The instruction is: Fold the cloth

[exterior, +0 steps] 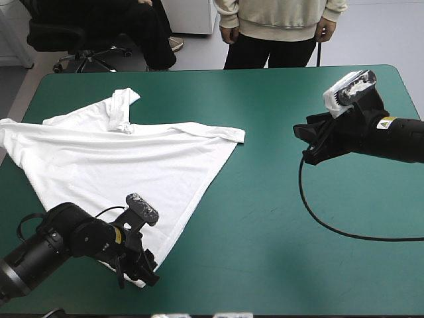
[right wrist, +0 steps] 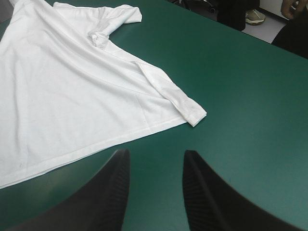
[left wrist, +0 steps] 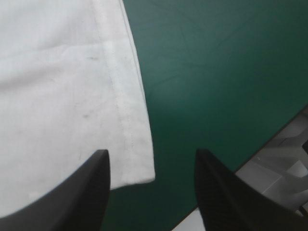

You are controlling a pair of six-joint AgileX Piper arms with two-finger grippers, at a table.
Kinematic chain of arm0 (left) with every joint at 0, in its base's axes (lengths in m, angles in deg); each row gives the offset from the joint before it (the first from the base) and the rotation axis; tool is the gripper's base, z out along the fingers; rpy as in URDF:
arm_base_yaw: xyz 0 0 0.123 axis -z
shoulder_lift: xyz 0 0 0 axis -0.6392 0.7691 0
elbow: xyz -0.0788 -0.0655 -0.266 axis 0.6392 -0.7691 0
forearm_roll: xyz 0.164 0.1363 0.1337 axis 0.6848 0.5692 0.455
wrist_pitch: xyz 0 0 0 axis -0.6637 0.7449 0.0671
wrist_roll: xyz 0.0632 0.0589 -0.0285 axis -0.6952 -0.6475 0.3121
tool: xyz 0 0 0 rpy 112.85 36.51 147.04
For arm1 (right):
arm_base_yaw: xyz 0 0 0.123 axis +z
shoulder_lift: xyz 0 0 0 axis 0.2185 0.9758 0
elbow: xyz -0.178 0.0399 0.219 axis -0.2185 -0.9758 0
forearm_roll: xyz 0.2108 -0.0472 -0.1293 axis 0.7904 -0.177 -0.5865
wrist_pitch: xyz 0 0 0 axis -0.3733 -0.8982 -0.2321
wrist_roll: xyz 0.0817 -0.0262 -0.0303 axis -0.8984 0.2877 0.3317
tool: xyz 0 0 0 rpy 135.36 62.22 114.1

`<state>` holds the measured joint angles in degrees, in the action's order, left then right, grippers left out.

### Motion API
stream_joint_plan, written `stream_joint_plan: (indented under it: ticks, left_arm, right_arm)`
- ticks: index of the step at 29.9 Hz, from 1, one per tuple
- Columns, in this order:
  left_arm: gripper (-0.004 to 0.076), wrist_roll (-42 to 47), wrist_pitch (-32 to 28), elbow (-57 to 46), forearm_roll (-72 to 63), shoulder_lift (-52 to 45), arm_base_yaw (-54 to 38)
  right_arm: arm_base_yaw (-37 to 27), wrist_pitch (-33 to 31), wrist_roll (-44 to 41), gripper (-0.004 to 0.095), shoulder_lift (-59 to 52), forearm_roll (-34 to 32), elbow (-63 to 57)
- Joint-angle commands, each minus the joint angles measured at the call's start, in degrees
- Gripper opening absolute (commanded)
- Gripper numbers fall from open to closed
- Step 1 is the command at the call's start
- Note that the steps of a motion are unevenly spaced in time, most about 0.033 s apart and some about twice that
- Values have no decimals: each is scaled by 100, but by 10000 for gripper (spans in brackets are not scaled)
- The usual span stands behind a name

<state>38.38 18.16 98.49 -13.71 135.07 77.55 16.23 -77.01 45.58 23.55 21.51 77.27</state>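
The T-shirt's (exterior: 132, 159) six-o'clock corner should be pinched deep by the released left gripper (left wrist: 151, 156); the right gripper (right wrist: 156, 156) is likewise unclenched.

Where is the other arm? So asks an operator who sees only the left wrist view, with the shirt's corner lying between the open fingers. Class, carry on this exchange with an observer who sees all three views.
Observer: The right gripper hangs over bare teal-green cover on the right side, clear of the T-shirt.
Operator: Are its fingers open?
Observer: Yes. In the right wrist view they stand apart and hold nothing.
Operator: How does the shirt lie beyond my corner?
Observer: It is spread mostly flat across the cover's left half, with one sleeve bunched toward the far edge.
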Motion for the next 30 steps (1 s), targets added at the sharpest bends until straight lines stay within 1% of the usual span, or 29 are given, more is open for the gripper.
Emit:
stream_joint_plan:
  ticks: [1, 3, 7, 10, 12, 15, 18, 20, 22, 25, 30]
  left_arm:
    - [384, 374, -248, -338, -109, -53, 60]
    - [384, 440, -401, -639, -68, -53, 60]
    - [383, 480, -1054, -1115, 0, -14, 60]
    - [384, 550, -1080, -1298, 54, 174, 60]
    - [384, 550, -1203, -1455, 54, 340, 60]
    - [383, 550, -1354, -1476, 103, 680, 60]
    - [374, 609, -1372, -1476, 103, 995, 60]
    - [324, 568, -1306, -1489, 126, 1166, 60]
    - [225, 579, -1292, -1489, 126, 1262, 60]
    - [-17, 607, -1292, -1489, 83, 1304, 60]
    - [-17, 757, -1303, -1489, 32, 1304, 60]
  right_arm:
    - [-59, 239, 26, 347, -124, 213, 139]
    - [-59, 239, 26, 347, -124, 213, 139]
    - [-59, 252, 26, 347, -124, 213, 139]
    - [-59, 252, 26, 347, -124, 213, 139]
    - [-59, 276, 26, 347, -124, 213, 139]
    - [-59, 304, 26, 347, -124, 213, 139]
    - [-59, 304, 26, 347, -113, 190, 139]
    - [-59, 304, 26, 347, -113, 167, 139]
    - [-59, 293, 26, 347, -113, 154, 139]
    - [-59, 293, 26, 347, -113, 154, 139]
    - [-43, 270, 26, 348, 183, 165, 139]
